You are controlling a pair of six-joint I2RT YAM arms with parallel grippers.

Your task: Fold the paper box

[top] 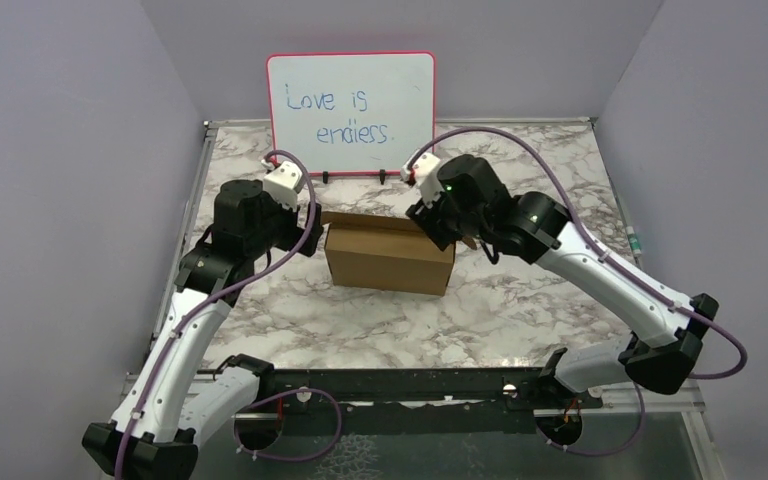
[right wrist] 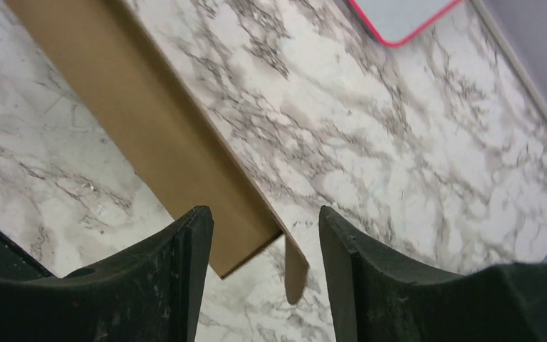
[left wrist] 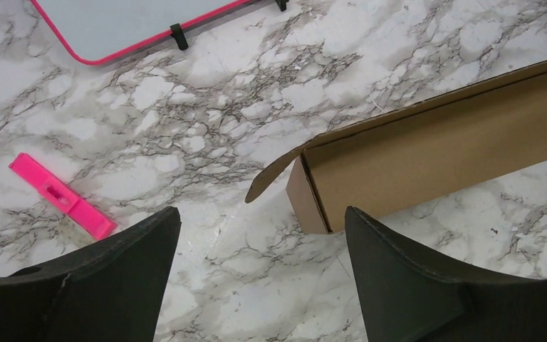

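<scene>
The paper box (top: 390, 258) sits mid-counter, just in front of the whiteboard (top: 350, 110). It is a brown block whose long axis runs left to right across both arms. A small flap (left wrist: 274, 171) curls out loose at its left end, and another (right wrist: 295, 274) sticks out at the right end. The left fingers (left wrist: 100, 285) are spread wide and grasp nothing. They hover over bare counter (top: 520, 310) near a pink plastic piece (left wrist: 63, 196), with the box's left end just off to their right. The right fingers (right wrist: 149, 285) are parted too, also empty, and hang right over the box's right-hand corner, which shows in the gap between them. To my eye the right arm is the nearer one, and tucking either flap means pressing inward along that long axis.
</scene>
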